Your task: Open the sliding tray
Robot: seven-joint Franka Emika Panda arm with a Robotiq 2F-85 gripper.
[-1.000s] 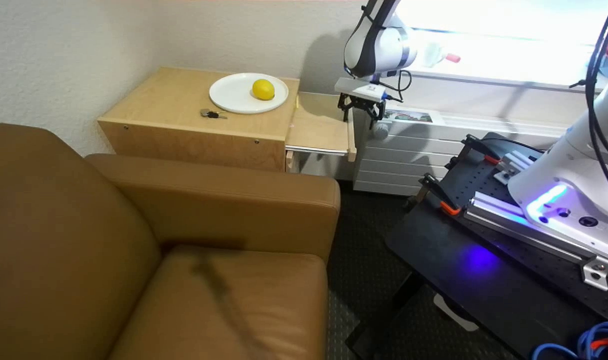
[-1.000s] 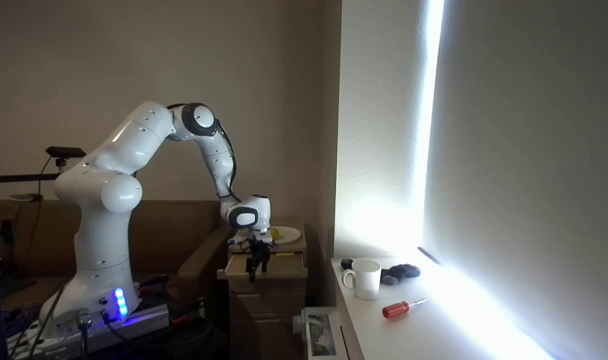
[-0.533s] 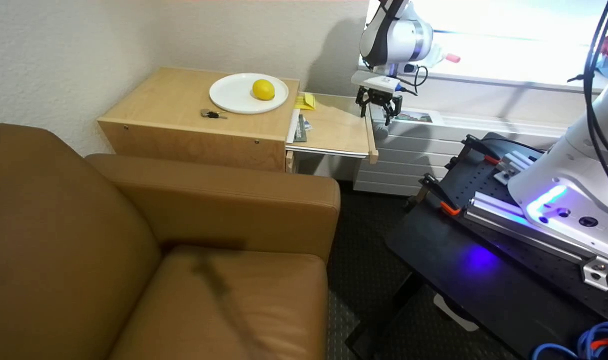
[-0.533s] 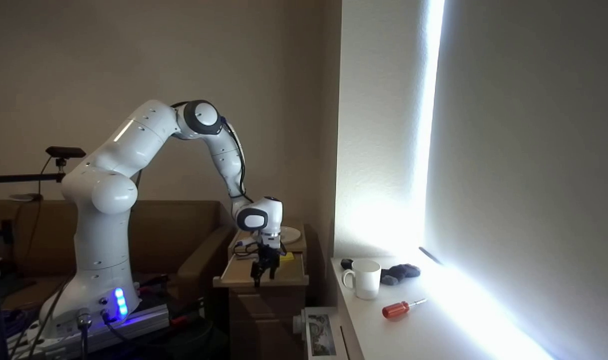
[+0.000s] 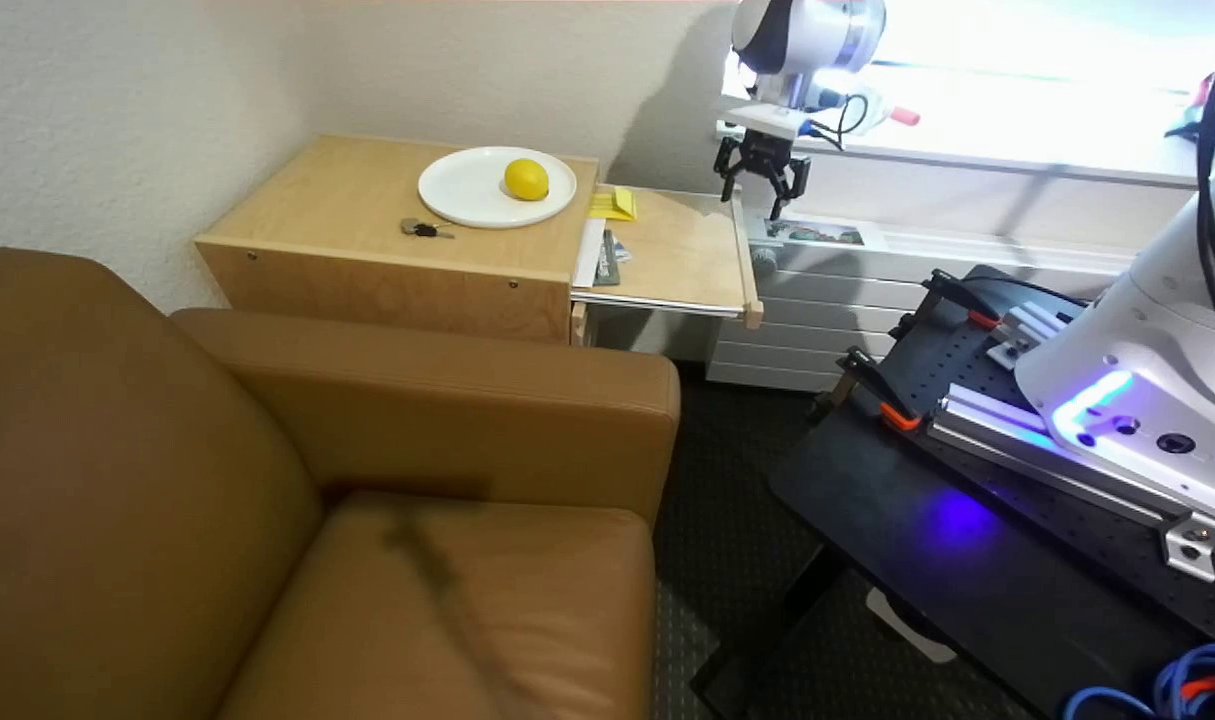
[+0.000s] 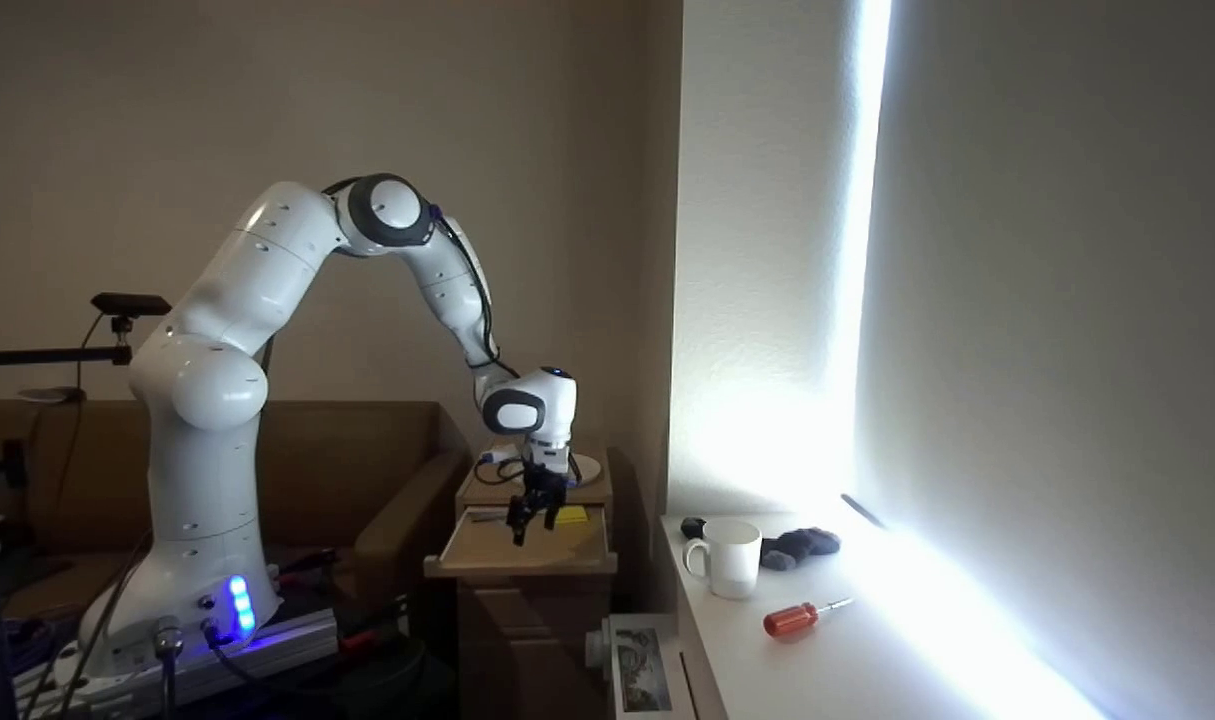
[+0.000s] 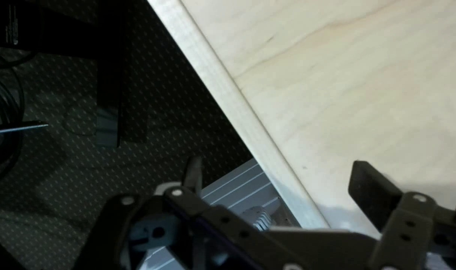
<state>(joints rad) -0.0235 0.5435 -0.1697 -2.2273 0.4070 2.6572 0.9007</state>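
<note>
The sliding tray (image 5: 682,250) is a thin light tan board with a raised front strip. It stands pulled out from the wooden cabinet (image 5: 397,290), and it also shows in an exterior view (image 6: 557,552) and the wrist view (image 7: 344,93). A yellow item (image 5: 612,204) and a grey item (image 5: 607,262) lie on it near the cabinet. My gripper (image 5: 752,203) is open and empty above the tray's front strip. In the wrist view my gripper (image 7: 276,168) has its fingers spread on either side of the strip, apart from it.
A white plate (image 5: 467,205) with a yellow lemon (image 5: 526,180) and keys (image 5: 425,229) are on the cabinet top. A brown sofa (image 5: 467,400) stands in front. A white radiator (image 5: 817,310) is beside the tray. A mug (image 6: 735,560) and screwdriver (image 6: 791,620) lie on the windowsill.
The tray has slid farther out of the cabinet, and the yellow and grey items on it have come into view. My gripper moved outward with it, then rose above the front strip.
</note>
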